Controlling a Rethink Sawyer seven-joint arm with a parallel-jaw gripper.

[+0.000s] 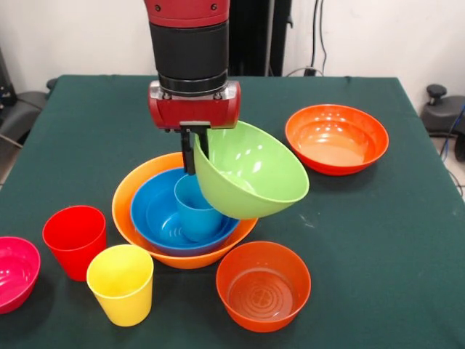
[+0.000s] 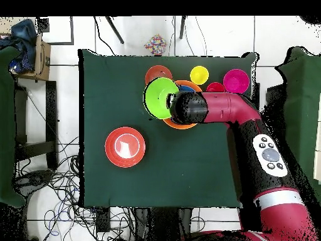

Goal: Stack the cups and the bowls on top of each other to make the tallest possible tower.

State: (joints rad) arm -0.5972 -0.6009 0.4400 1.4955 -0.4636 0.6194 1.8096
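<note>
My gripper is shut on the rim of the lime green bowl and holds it tilted in the air, above the right side of the tower. The tower is the pale orange bowl with the blue bowl in it and a light blue cup standing inside that. The red cup and yellow cup stand at the front left. A magenta-pink bowl sits at the left edge. In the overhead view the green bowl sticks out left of my arm's wrist.
One red-orange bowl sits in front of the tower and a wider red-orange bowl sits at the back right; the wide one also shows in the overhead view. A foot of my stand shows beyond the table's right edge.
</note>
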